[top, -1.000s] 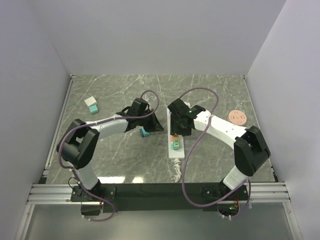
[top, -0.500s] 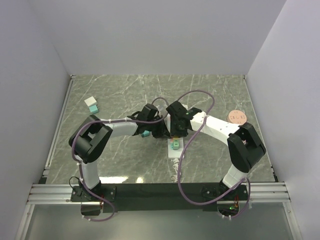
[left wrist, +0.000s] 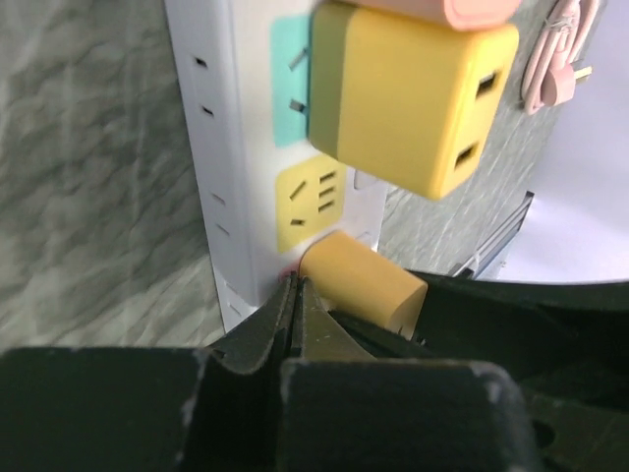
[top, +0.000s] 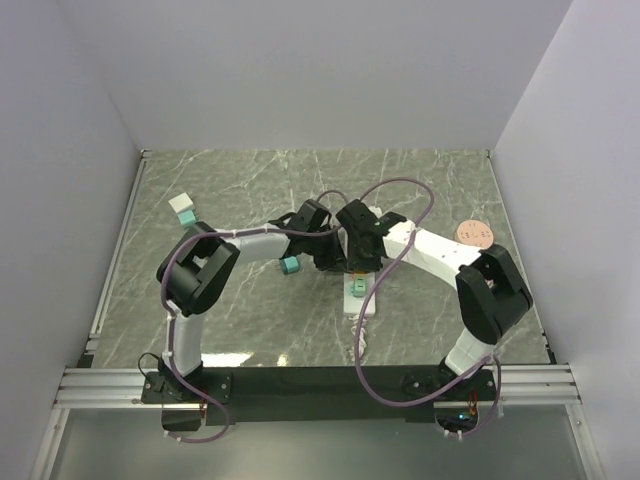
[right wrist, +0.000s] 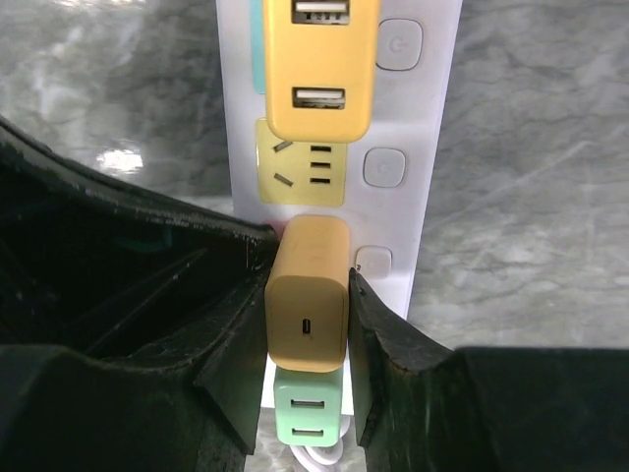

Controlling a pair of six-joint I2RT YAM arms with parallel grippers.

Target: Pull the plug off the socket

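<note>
The right gripper (right wrist: 308,329) clamps the orange plug (right wrist: 311,261) in the socket (right wrist: 429,108); the closed left gripper (left wrist: 297,307) sits just beside it.

Socket (top: 357,302) half-hidden from above

The left tool (top: 338,262) and right tool (top: 358,268) cover its far end in the overhead view, and what is plugged in there is too small to tell. A pink plug (left wrist: 482,10) is cut by the left wrist view's top edge, a yellow adapter (right wrist: 319,69) by the right's.
</note>
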